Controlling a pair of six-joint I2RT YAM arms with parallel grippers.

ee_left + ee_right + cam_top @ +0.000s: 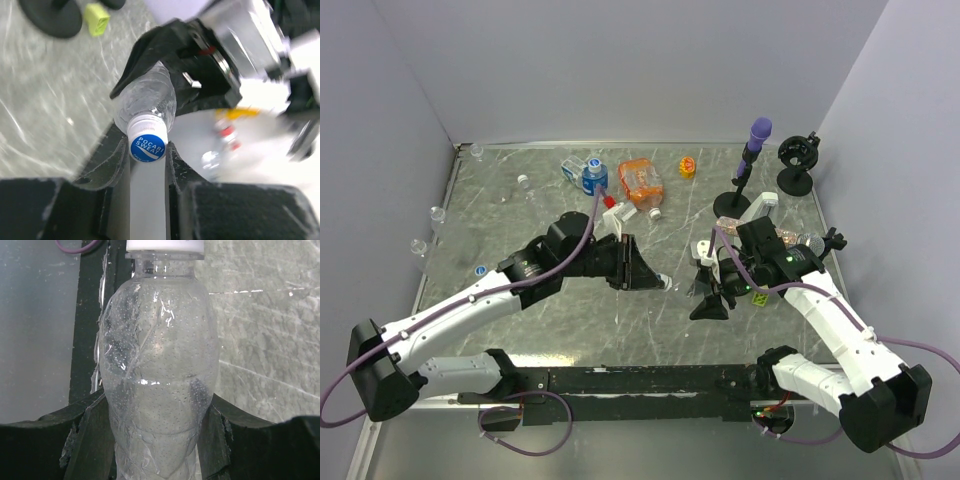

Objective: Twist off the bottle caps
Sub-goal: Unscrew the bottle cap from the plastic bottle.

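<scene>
My right gripper [157,440] is clamping the clear bottle [157,375] around its body, with the bottle's long axis running straight toward my left gripper [147,152]. The blue-and-white cap [147,141] is sitting between my left jaws, which are closing narrowly against its sides.

On my overhead feed a purple-topped black stand [756,132] is upright at the far right of the marbled grey table [570,320], with a second black stand [798,165] with a ring-shaped head just beside it. An orange item [641,180] lies further left, and a small yellow-orange piece [687,167] sits between it and the stands
</scene>
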